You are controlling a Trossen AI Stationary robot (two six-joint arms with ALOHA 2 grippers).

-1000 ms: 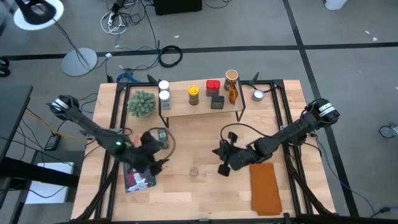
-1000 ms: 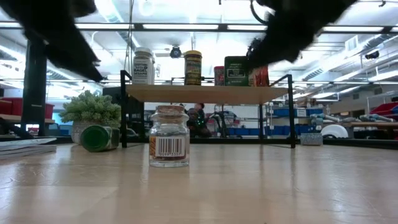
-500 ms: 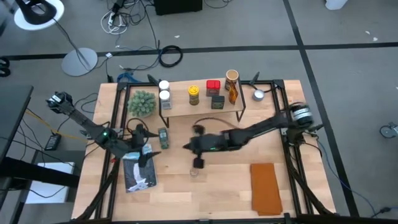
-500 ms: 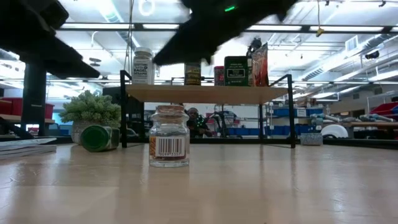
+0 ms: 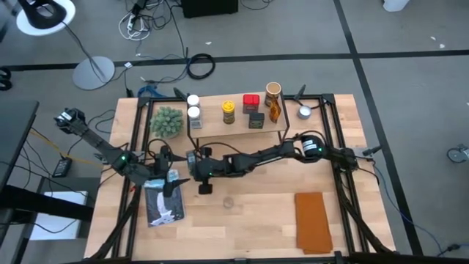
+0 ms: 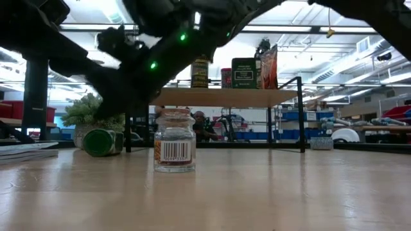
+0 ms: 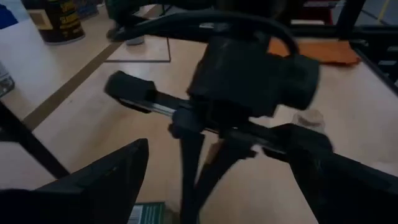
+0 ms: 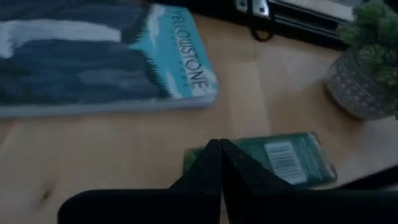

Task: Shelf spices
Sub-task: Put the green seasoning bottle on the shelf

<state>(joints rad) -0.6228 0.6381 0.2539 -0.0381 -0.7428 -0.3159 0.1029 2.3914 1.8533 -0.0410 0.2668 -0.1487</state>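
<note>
A green-lidded spice jar (image 8: 283, 163) lies on its side on the table left of centre, also seen as the green jar (image 5: 190, 156). My right gripper (image 8: 217, 152) is shut, reaching across the table with its fingertips at one end of that jar. My left gripper (image 5: 170, 177) stands open just left of it, over the book's far end, holding nothing. A small glass jar (image 6: 174, 141) with a cork lid stands upright near the table's middle. The shelf (image 5: 238, 126) at the far side carries several spices. My right gripper comes at the green jar slanting down from the table's right. Its shut fingertips (image 8: 210, 160) show in front of one end of the lying jar (image 8: 196, 158). I cannot tell whether they touch it.
A fuzzy plant ball in a pot (image 5: 167, 121) stands left of the shelf. A book (image 5: 163, 207) lies at the near left, an orange cloth (image 5: 313, 220) at the near right. A small silver cup (image 5: 304, 112) sits right of the shelf.
My right gripper has swept from beside the orange cloth toward the table's left edge, sinking and rolling, and now ends at the green jar. My left gripper drew back a little toward the left edge, then kept still.
</note>
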